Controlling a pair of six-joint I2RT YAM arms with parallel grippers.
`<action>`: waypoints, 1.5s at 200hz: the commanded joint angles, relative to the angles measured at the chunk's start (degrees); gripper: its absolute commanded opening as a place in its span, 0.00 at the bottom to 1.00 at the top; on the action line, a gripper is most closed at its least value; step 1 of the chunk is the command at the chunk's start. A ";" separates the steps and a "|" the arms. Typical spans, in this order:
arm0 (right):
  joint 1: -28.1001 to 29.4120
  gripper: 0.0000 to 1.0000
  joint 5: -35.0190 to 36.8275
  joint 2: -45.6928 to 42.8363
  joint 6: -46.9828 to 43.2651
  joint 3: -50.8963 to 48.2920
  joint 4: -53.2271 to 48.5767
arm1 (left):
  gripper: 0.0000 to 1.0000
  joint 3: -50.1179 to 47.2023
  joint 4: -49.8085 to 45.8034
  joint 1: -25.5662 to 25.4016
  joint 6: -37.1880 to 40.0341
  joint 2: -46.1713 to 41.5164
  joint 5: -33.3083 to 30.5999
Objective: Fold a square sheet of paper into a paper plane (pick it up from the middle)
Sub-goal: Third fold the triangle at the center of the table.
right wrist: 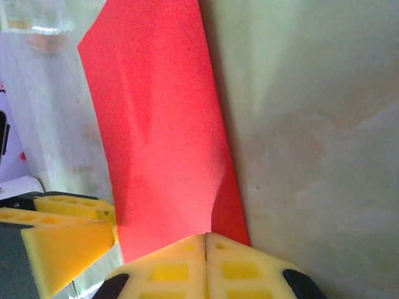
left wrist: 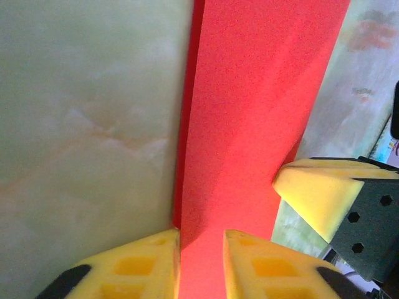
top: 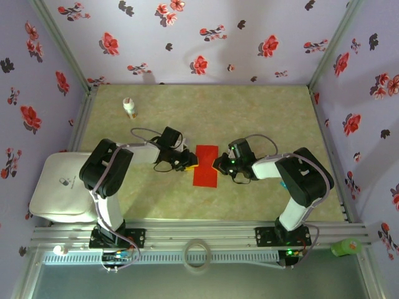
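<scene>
The square sheet of paper (top: pixel 206 167) is bright red and lies on the table's middle as a narrow rectangle; no paper plane shape shows. My left gripper (top: pixel 190 164) is at its left edge. In the left wrist view its yellow fingers stand apart (left wrist: pixel 201 240) with the red paper (left wrist: pixel 249 112) running between them, one long edge raised. My right gripper (top: pixel 217 165) is at the sheet's right edge. Its fingertips (right wrist: pixel 206 235) are pressed together on the paper's edge (right wrist: pixel 156 124), which ridges up from the pinch.
A small white bottle with an orange band (top: pixel 129 107) stands at the back left. A white pad (top: pixel 62 184) lies left of the left arm. A tape roll (top: pixel 197 254) and a green object (top: pixel 346 247) sit on the front rail. Floral walls enclose the table.
</scene>
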 commanded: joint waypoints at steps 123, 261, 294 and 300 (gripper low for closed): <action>-0.31 0.11 1.61 2.20 -1.06 0.13 -3.70 | 0.06 -0.94 1.63 1.08 -0.55 -1.27 2.34; 24.55 0.47 32.95 -22.68 -42.14 -1.90 -8.65 | 0.00 -4.46 -1.53 0.03 -9.00 -9.96 -5.50; 34.05 0.50 39.36 -20.47 -54.38 -1.77 -5.50 | 0.00 -5.26 0.30 0.03 -10.49 -9.68 -4.98; 35.65 0.50 40.52 -19.53 -55.90 -1.37 -5.06 | 0.00 -5.16 0.31 0.03 -10.62 -9.62 -5.01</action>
